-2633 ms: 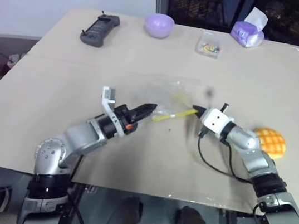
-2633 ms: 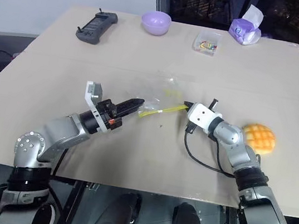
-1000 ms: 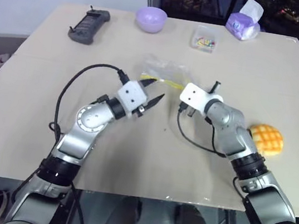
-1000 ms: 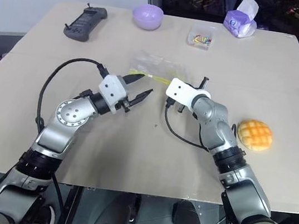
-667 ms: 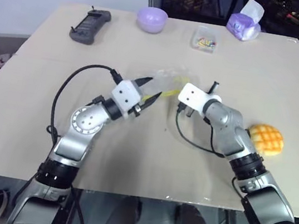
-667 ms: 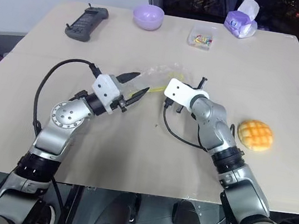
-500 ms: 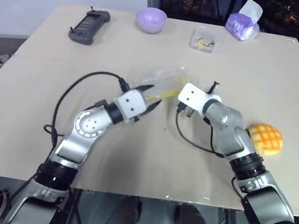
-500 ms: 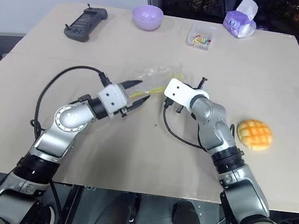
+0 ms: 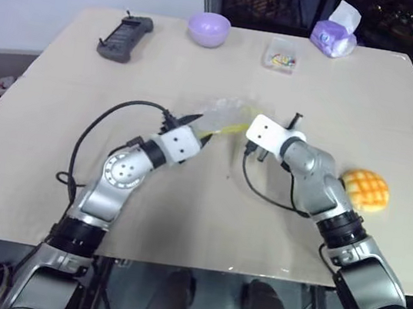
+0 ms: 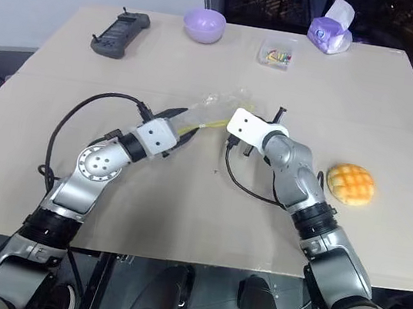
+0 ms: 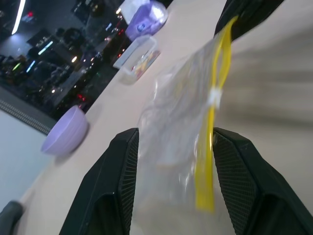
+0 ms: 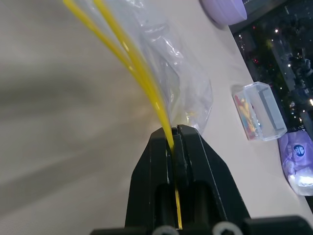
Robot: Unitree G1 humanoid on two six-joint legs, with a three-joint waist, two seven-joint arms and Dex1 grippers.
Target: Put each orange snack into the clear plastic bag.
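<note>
My right claw [image 12: 175, 142] clamps the clear plastic bag [image 11: 181, 117] by its yellow seal strip; left claw [image 11: 173, 171] straddles it, apart, to spread the mouth. Orange snack [image 9: 365, 188] waits on the counter [image 9: 63, 125].

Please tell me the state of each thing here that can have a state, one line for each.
Clear plastic bag: empty, lifted by its yellow seal strip.
Right tool: shut on the seal strip.
Left tool: open around the bag.
Orange snack: on the table, not bagged.
Small clear box: open.

Office or lab, plain beige table [image 9: 87, 67], dark window [image 9: 276, 2], night lights
</note>
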